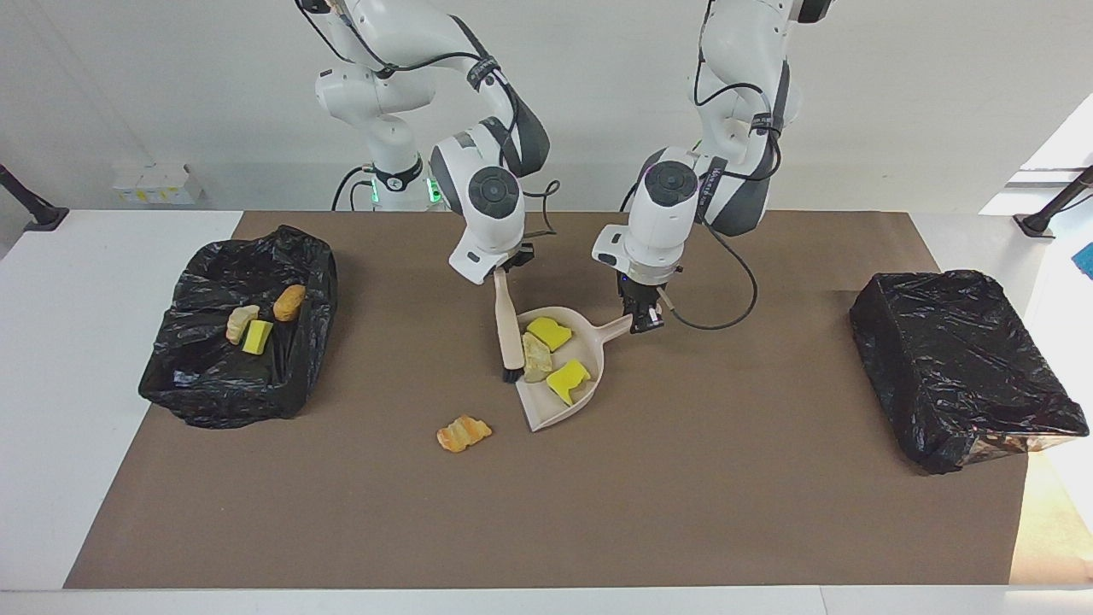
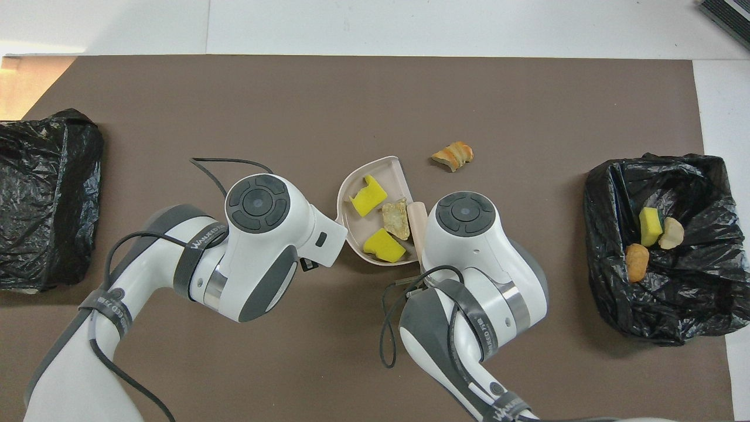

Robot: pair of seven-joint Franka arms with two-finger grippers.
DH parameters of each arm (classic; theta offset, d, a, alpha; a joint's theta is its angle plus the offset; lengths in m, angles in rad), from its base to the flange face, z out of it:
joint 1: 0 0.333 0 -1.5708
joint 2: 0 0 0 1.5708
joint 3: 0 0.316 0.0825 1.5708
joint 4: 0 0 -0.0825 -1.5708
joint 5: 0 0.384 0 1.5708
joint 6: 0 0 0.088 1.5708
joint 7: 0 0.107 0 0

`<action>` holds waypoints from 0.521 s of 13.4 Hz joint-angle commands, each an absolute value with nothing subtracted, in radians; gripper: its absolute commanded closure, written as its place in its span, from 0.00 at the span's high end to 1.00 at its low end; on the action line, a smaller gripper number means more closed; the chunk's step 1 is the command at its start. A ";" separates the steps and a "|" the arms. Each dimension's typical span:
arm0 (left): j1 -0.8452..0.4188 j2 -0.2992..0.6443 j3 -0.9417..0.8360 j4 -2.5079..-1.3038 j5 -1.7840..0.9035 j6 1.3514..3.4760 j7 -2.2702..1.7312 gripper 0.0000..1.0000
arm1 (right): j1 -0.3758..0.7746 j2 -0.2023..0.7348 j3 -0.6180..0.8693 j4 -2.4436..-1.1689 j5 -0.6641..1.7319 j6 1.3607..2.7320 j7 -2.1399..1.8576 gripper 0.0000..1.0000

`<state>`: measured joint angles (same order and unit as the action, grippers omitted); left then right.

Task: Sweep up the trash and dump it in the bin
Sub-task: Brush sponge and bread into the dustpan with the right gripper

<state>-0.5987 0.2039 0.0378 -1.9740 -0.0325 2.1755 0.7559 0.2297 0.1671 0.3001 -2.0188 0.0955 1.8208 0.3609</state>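
The right end effector [image 1: 502, 272] is clamped on the top of the beige brush [image 1: 509, 329] handle, holding the brush upright with its black bristles down on the brown mat [image 1: 546, 512] at the open mouth of the beige dustpan [image 1: 589, 380]. The left end effector [image 1: 642, 318] is pinched on the dustpan's handle, and the pan rests on the mat near the middle of the tabletop [image 1: 77, 410]. Three scraps of trash lie inside the pan: a yellow sponge chunk [image 1: 548, 332] nearest the robots, a pale beige rock-like lump [image 1: 535, 357] touching the brush head at the pan's mouth, and a second yellow sponge chunk [image 1: 569, 379] farther from the robots. An orange rock-like lump [image 1: 464, 433] lies alone on the mat, outside the pan and farther from the robots than the brush. At the right arm's end of the tabletop stands an open bin lined with a black bag [image 1: 205, 376]; in it lie a brown oval lump [image 1: 289, 301], a pale beige lump [image 1: 241, 322] and a green-and-yellow sponge [image 1: 257, 336], the last two touching. At the left arm's end sits a second black-bagged bin [image 1: 956, 367], well apart from the rest.
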 commanded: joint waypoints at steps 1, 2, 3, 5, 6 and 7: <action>-0.600 0.179 0.048 -2.010 -0.020 2.217 0.713 0.00 | 0.207 0.182 0.296 -1.973 0.071 1.801 0.315 0.00; -0.598 0.179 0.048 -2.008 -0.020 2.224 0.712 0.00 | 0.206 0.193 0.298 -1.938 0.017 1.793 0.299 0.00; -0.598 0.181 0.048 -2.006 -0.021 2.227 0.710 0.00 | 0.198 0.216 0.296 -1.901 -0.029 1.780 0.295 0.00; -0.585 0.183 0.051 -2.006 -0.023 2.227 0.709 0.00 | 0.146 0.254 0.298 -1.846 -0.078 1.763 0.229 0.00; -0.578 0.184 0.049 -2.006 -0.023 2.227 0.709 0.00 | 0.143 0.274 0.298 -1.801 -0.128 1.760 0.195 0.00; -0.578 0.184 0.051 -2.006 -0.023 2.227 0.707 0.00 | 0.146 0.296 0.298 -1.760 -0.190 1.758 0.186 0.00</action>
